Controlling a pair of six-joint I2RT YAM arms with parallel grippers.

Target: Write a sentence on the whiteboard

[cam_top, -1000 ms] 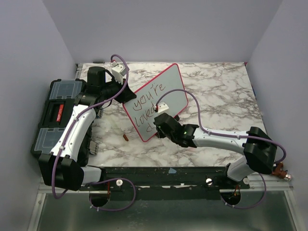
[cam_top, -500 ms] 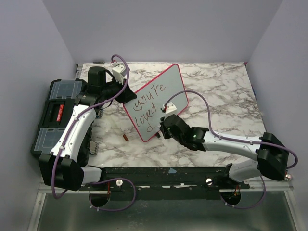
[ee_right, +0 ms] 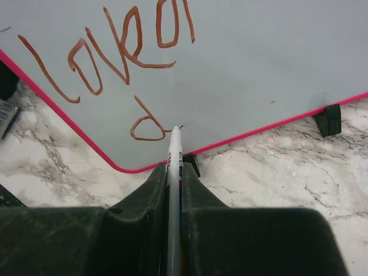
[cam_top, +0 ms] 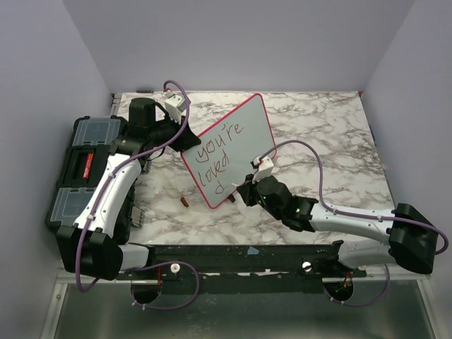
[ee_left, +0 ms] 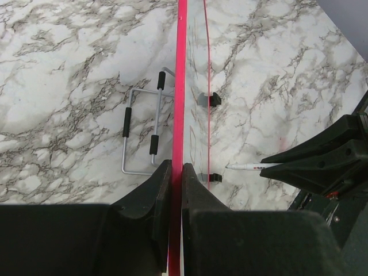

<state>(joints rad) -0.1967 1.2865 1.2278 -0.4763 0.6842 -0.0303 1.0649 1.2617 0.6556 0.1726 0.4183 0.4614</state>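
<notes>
- On the marble table [cam_top: 332, 141], left of centre, the whiteboard [cam_top: 244, 127] stands on edge and leans, its written face turned toward the near right.
- Left gripper [ee_left: 177, 168]: fingers pressed together on the board's red frame, holding it up.
- Right gripper [ee_right: 172, 172]: clamped on 1 marker [ee_right: 174, 144]. Its tip sits just beside the last letter, near the board's lower corner; I cannot tell whether it touches.
- Done, as I read it: 3 lines in brown-red ink, "you're", a word starting "love", and 1 lone "d" beneath.
- Left: the sentence looks unfinished, with the rest of the word begun by the lone "d" still to write before the marker lifts away.
- Count: 1 whiteboard, 1 marker, 2 grippers, 1 black toolbox [cam_top: 85, 169], 1 wire stand [ee_left: 141, 129] behind the board, 1 small brown piece [cam_top: 184, 202] on the table.
</notes>
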